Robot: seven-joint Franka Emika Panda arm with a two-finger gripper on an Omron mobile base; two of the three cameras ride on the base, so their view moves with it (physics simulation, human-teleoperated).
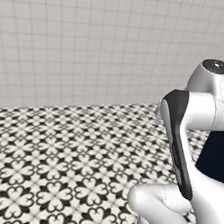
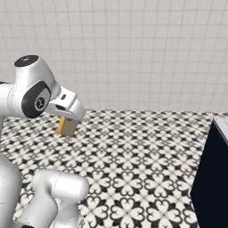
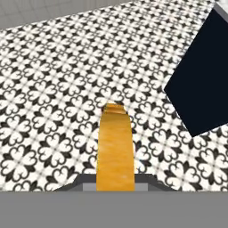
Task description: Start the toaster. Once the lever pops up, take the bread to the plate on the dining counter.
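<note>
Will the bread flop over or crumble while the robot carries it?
Probably not floppy: the bread hangs straight below the gripper without sagging. It looks thin and light, judging by its narrow orange crust edge. Hard squeezing might crack it, and it could slip out.

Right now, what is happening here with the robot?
The white arm is carrying the bread in its gripper, which is shut on the slice. In the hand view the orange crust edge stands between the fingertips. It hangs above a black-and-white patterned floor, with a white tiled wall behind. A navy base, apparently of the dining counter, shows off to the right. The bread is not yet on the plate.
</note>
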